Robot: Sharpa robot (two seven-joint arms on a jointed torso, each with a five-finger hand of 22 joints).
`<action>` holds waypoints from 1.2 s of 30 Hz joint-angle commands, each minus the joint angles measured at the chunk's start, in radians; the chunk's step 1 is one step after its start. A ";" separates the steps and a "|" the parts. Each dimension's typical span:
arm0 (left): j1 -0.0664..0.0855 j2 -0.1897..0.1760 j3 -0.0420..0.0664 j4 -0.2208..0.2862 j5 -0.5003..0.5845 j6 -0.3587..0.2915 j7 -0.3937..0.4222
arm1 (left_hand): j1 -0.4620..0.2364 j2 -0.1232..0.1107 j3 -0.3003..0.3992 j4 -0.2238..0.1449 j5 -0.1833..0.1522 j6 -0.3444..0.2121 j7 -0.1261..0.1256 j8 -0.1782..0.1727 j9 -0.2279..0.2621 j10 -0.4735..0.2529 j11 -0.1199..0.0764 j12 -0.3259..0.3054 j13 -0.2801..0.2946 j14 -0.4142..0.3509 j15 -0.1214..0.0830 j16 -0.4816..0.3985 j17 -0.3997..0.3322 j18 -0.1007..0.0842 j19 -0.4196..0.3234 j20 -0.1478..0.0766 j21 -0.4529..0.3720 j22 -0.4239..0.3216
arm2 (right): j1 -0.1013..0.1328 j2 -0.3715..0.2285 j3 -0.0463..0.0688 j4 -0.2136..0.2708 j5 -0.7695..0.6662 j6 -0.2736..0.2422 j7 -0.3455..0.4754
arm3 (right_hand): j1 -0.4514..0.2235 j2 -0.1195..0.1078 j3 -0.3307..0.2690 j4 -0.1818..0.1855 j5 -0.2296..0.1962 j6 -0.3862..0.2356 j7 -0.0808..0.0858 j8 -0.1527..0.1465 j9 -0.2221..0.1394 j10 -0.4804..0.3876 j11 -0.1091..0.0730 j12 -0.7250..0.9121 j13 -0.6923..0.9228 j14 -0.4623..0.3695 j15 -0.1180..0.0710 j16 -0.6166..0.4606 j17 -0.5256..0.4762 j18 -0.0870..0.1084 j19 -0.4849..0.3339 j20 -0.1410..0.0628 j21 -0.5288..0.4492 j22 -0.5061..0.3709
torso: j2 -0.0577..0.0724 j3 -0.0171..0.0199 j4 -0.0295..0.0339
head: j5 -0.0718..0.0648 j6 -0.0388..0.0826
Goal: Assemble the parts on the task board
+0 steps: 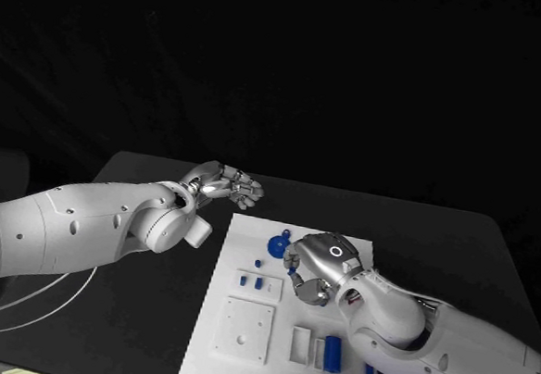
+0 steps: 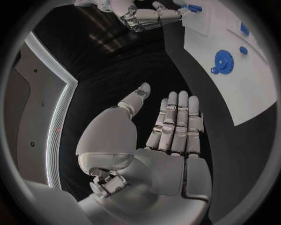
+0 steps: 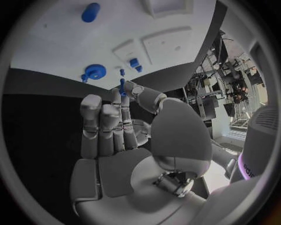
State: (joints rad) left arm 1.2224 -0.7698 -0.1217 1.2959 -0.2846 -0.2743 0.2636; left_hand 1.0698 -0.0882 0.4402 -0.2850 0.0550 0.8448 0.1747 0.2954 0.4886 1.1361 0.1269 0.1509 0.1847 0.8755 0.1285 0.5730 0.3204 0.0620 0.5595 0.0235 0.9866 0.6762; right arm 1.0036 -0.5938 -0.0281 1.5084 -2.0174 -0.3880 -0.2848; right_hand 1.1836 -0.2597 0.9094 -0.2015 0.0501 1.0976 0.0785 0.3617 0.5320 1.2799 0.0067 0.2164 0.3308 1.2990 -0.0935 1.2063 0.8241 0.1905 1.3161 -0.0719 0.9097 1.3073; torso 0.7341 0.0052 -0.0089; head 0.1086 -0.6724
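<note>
Right robot hand (image 3: 126, 124) pinches blue pin (image 3: 122, 86).

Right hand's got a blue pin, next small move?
Probably lower the right hand toward the task board and line the thin blue pin up with its hole: the pin is pinched at the fingertips above the board. The left hand idles beside it.

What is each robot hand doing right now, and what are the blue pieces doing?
Left hand, open, holding nothing, off the board.
Right hand, pinching a small blue peg above the task board.
Blue gear, lying flat on the board.
Blue cylinder, lying on the board, untouched.
</note>
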 commanded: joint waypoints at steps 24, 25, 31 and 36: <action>0.005 0.084 0.002 -0.048 0.042 -0.041 0.006 | -0.006 0.002 -0.003 0.001 0.001 -0.003 -0.002 0.007 -0.001 -0.004 0.002 -0.003 -0.001 0.011 0.000 -0.007 0.003 0.019 -0.002 0.005 -0.006 0.002 | -0.103 0.101 -0.058 -0.076 -0.030 0.010 0.044 | 0.000 0.002 0.011 -0.001 -0.001 0.005 0.004 0.005 0.002 0.073 0.004 0.004 0.003 -0.002 -0.006 0.003 0.002 0.071 -0.002 -0.008 0.007 0.022 | 0.002 0.0009 0.0005 | 0.073 -0.034; 0.005 0.084 0.002 -0.047 0.042 -0.041 0.006 | -0.006 0.002 -0.003 0.001 0.001 -0.003 -0.002 0.007 -0.001 -0.004 0.002 -0.003 -0.001 0.011 0.000 -0.007 0.004 0.019 -0.002 0.005 -0.006 0.002 | -0.106 0.102 -0.058 -0.078 -0.031 0.009 0.043 | 0.000 0.002 0.011 -0.001 -0.001 0.005 0.004 0.004 0.002 0.073 0.004 0.004 0.003 -0.002 -0.006 0.003 0.002 0.071 -0.002 -0.008 0.007 0.022 | 0.002 0.0007 0.0007 | 0.075 -0.036; 0.005 0.083 0.002 -0.045 0.043 -0.040 0.006 | -0.007 0.002 -0.003 0.002 0.000 -0.003 -0.002 0.007 -0.001 -0.004 0.002 -0.003 -0.001 0.011 0.000 -0.008 0.004 0.019 -0.002 0.005 -0.006 0.002 | -0.114 0.105 -0.058 -0.085 -0.036 0.006 0.042 | 0.000 0.002 0.011 -0.001 -0.001 0.005 0.004 0.004 0.002 0.073 0.004 0.004 0.004 -0.002 -0.006 0.003 0.002 0.071 -0.003 -0.009 0.007 0.022 | 0.002 0.0012 -0.0002 | 0.083 -0.046; 0.005 0.080 0.002 -0.042 0.043 -0.039 0.004 | -0.007 0.002 -0.003 0.002 0.000 -0.003 -0.002 0.007 -0.001 -0.004 0.002 -0.003 -0.002 0.012 0.000 -0.009 0.005 0.019 -0.002 0.005 -0.006 0.002 | -0.125 0.111 -0.058 -0.101 -0.039 0.007 0.033 | 0.000 0.003 0.012 -0.001 -0.001 0.005 0.004 0.004 0.002 0.073 0.004 0.004 0.004 -0.002 -0.006 0.003 0.002 0.071 -0.003 -0.009 0.007 0.021 | 0.002 0.0008 0.0003 | 0.086 -0.050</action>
State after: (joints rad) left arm 1.2261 -0.6900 -0.1208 1.2505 -0.2504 -0.3102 0.2625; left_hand 1.0699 -0.0882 0.4402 -0.2850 0.0550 0.8448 0.1747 0.2992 0.4886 1.1361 0.1269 0.1509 0.1849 0.8826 0.1286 0.5691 0.3241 0.0701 0.5596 0.0235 0.9867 0.6771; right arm 0.8825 -0.4837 -0.0852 1.4096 -2.0372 -0.3868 -0.2532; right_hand 1.1783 -0.2651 0.9151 -0.2015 0.0493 1.0992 0.0805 0.3637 0.5336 1.2799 0.0067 0.2193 0.3366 1.3006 -0.0951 1.2062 0.8247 0.1819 1.3129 -0.0716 0.9137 1.3079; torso 0.7362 0.0061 -0.0086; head 0.1934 -0.7208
